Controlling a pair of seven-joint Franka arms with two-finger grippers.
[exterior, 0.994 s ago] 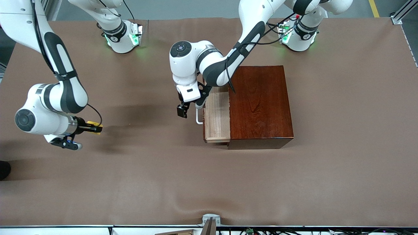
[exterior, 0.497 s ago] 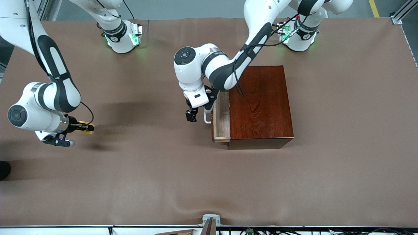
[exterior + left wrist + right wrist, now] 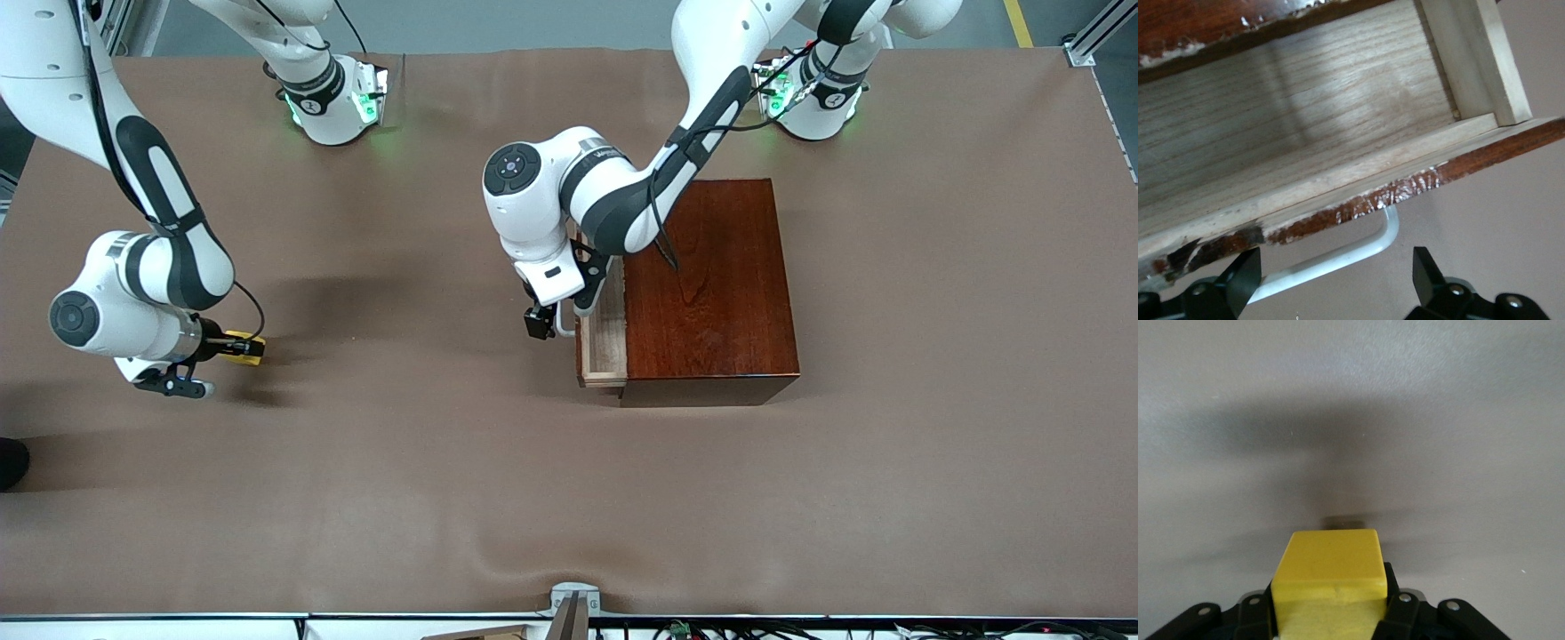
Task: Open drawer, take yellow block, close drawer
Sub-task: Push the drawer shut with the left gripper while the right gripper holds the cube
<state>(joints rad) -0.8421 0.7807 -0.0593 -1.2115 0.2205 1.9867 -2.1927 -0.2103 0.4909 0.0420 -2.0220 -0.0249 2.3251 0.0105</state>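
the small bright yellow block [image 3: 243, 348] is already out, clamped in the right gripper [image 3: 233, 348] above the brown table [image 3: 569, 498] at the right arm's end. the pale wood drawer [image 3: 603, 338] of the glossy reddish-brown box [image 3: 707, 289] is only partly shut; its white bar handle [image 3: 1338, 257] is straddled by the spread-open left gripper [image 3: 544, 322], so closing is left.

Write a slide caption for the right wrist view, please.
Right gripper holds the yellow block above the bare table.

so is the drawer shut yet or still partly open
Partly open: a strip of the drawer projects from the wooden box. The open left gripper straddles its white handle.
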